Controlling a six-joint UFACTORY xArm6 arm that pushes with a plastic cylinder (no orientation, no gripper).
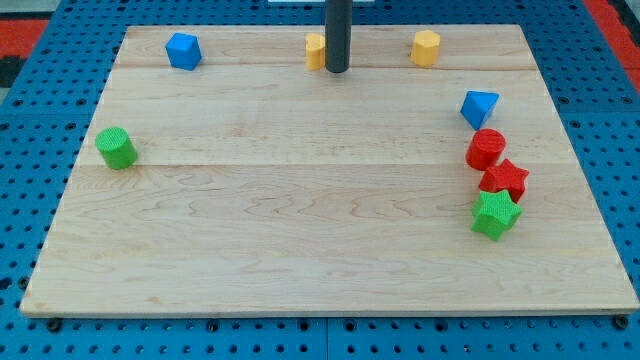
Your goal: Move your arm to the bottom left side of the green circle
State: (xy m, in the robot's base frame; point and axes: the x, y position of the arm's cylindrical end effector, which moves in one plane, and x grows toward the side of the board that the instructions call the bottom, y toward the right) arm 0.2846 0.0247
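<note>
The green circle [116,148] is a short green cylinder near the left edge of the wooden board [300,230]. My tip [337,71] is the lower end of a dark rod at the top middle of the board, far to the upper right of the green circle. It stands just right of a yellow block [315,50], which the rod partly hides.
A blue block [183,50] sits at the top left and a yellow hexagon block [426,48] at the top right. On the right side lie a blue block [479,107], a red circle [486,149], a red star [504,180] and a green star [495,215].
</note>
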